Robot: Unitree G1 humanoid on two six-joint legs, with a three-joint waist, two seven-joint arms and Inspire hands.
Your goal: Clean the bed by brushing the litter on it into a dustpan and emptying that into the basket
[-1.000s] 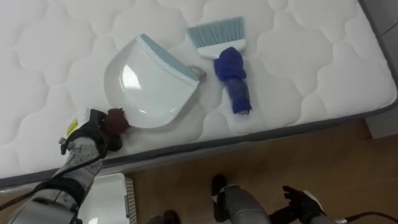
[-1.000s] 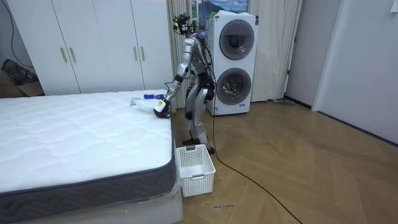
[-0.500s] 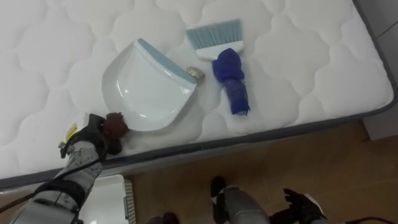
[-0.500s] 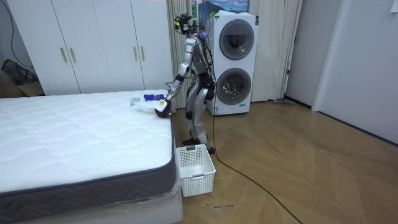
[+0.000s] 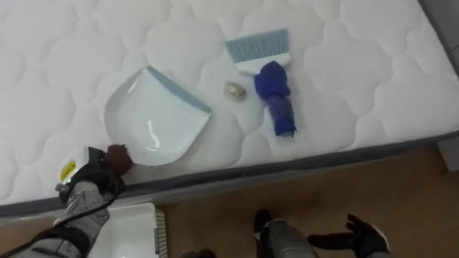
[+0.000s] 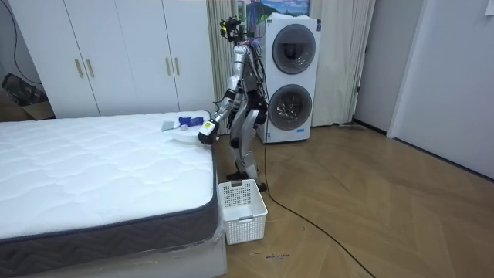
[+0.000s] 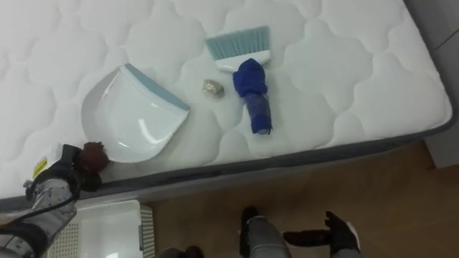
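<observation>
White quilted mattress (image 5: 358, 64) spreads out before us, and we stand at its near edge. Our left hand (image 5: 87, 178) sits right at that edge with its fingers curled round the dark stub handle (image 5: 117, 159) of the dustpan (image 5: 154, 118). The white pan lies flat on the bed, its blue-grey lip turned away from us and to the right.

Just beyond that lip, clear of it, lies a small crumpled scrap (image 5: 234, 89). It rests between the pan and the brush (image 5: 276, 86), whose pale bristles point up the bed and whose blue handle points back toward us. Our right hand (image 5: 366, 233) hangs low beside the bed with its fingers loosely spread, holding nothing.

We judge the step to be getting that scrap into the pan. We should press the lip down into the quilting so it does not ride over the dimples, then slide the pan straight toward the scrap. The scrap looks light and may roll off, so bringing the right hand up to the brush handle to guard the far side would help. The white basket (image 5: 129, 223) on the floor below our left hand looks like the place to tip it.
</observation>
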